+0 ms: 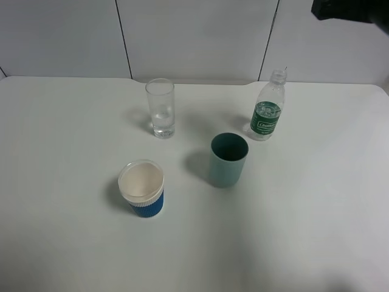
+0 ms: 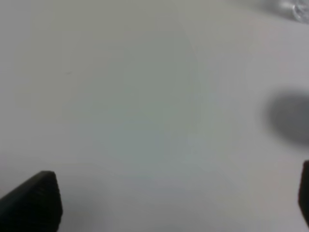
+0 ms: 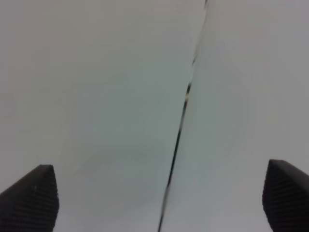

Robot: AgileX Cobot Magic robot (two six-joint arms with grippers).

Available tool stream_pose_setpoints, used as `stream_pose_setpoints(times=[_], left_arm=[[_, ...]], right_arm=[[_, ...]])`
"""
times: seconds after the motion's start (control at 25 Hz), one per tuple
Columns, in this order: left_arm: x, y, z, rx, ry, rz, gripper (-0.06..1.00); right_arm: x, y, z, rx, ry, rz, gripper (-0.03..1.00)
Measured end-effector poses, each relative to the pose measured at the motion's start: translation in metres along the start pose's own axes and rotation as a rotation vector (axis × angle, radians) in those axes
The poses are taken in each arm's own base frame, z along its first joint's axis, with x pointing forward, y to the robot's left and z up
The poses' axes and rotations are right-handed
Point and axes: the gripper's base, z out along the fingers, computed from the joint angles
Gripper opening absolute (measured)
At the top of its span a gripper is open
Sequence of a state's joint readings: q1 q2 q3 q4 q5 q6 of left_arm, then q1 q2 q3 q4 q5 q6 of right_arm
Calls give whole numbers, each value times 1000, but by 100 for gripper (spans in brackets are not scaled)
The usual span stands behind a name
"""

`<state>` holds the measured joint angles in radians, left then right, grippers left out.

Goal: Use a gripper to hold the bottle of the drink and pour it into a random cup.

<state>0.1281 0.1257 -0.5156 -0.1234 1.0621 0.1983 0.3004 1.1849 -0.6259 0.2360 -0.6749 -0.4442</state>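
On the table (image 1: pixel 316 213), the teal cup (image 1: pixel 228 159) served as landmark. The glass tumbler (image 1: pixel 160 107) stood behind it to the left, the bottle (image 1: pixel 268 109) behind it to the right, and the ribbed cup (image 1: pixel 141 188) in front-left.

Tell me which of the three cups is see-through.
The tall glass at the back, left of the bottle. The teal cup and the blue cup with the white rim are both opaque.

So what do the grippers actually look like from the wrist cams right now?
Only fingertips show. The right gripper has two black fingers with a fine dotted grip texture and angled tips. The left gripper shows similar black, blurred fingers. No cables or labels are visible; overhead, just a dark arm piece in the corner.
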Motion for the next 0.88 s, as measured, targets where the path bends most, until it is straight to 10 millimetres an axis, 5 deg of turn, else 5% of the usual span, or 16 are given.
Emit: stream_pose_setpoints(times=[0.48, 0.88], left_arm=[[0, 0, 0, 0, 0, 0, 99], [0, 0, 0, 0, 0, 0, 99]], right_arm=[[-47, -52, -60, 102, 10, -52, 83], [-63, -58, -112, 117, 105, -8, 83]])
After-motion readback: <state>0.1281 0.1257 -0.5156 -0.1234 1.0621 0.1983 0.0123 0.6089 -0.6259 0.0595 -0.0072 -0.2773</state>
